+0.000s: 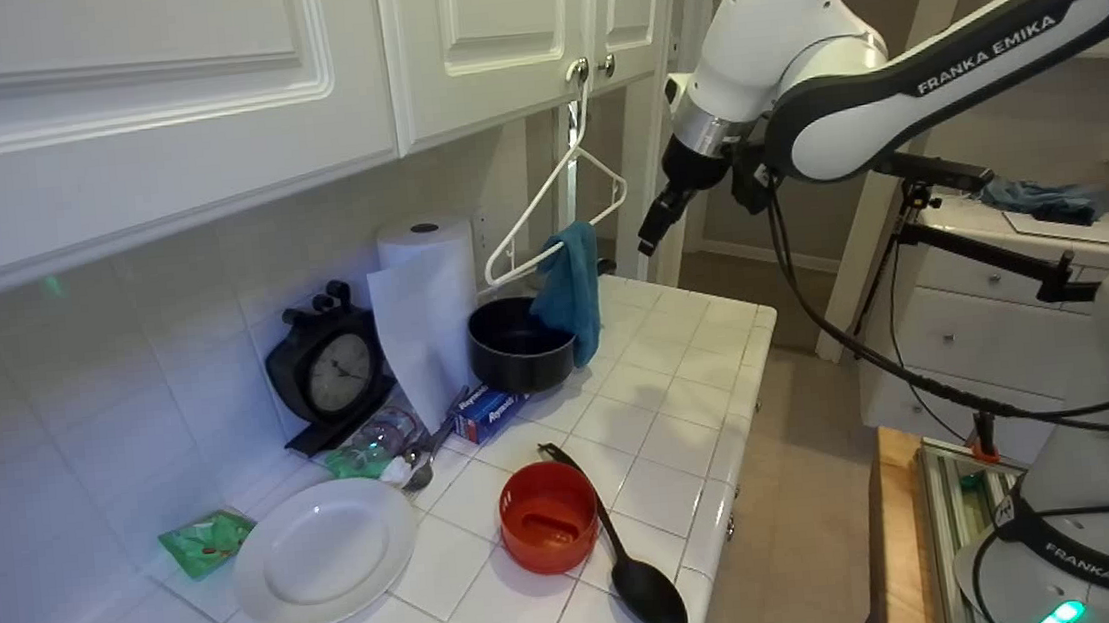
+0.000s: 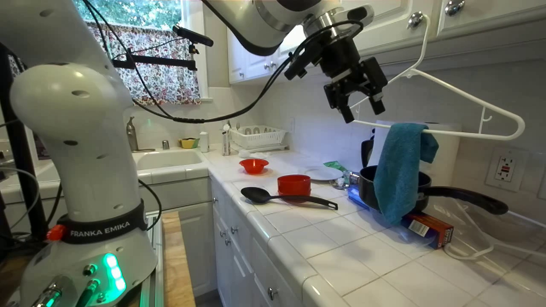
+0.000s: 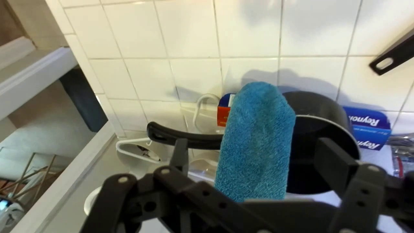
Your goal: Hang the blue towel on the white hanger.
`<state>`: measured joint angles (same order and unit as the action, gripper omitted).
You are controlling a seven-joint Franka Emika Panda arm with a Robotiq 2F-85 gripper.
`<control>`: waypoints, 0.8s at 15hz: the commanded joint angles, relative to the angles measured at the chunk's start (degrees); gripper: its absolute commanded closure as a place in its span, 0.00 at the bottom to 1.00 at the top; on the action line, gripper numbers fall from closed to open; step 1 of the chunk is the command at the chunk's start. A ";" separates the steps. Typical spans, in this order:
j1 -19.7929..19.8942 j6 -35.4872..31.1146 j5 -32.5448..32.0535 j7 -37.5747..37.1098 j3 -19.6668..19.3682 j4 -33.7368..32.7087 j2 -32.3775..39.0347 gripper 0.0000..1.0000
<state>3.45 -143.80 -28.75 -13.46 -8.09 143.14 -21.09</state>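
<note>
The blue towel (image 2: pixel 396 179) is draped over the bottom bar of the white hanger (image 2: pixel 469 134), its longer part hanging down in front of the black pot. By its hook the hanger (image 1: pixel 531 268) hangs from a cabinet knob, well above the counter. Seen in both exterior views, my gripper (image 2: pixel 363 113) stands open beside the hanger and higher than most of the towel (image 1: pixel 583 269), touching neither. In the wrist view the towel (image 3: pixel 258 136) shows beyond the widely spread fingers (image 3: pixel 179 152), with nothing held. The towel covers part of the bar.
The black pot (image 1: pixel 518 355) stands under the towel, its handle (image 2: pixel 469 196) pointing out to one side. Close by are a paper-towel roll (image 1: pixel 428 302) and a Reynolds box (image 1: pixel 488 413). A red cup (image 1: pixel 548 518), black spoon (image 1: pixel 644 590) and white plate (image 1: pixel 325 552) lie farther along the counter.
</note>
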 commanded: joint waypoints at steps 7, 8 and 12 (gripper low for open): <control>2.78 21.20 12.52 6.64 3.17 1.52 -11.19 0.00; 2.73 23.19 12.93 6.86 3.33 1.43 -11.81 0.00; 2.53 27.53 13.43 6.53 3.81 1.52 -13.62 0.00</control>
<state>5.17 -119.56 -17.84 -8.40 -5.37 143.85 -32.09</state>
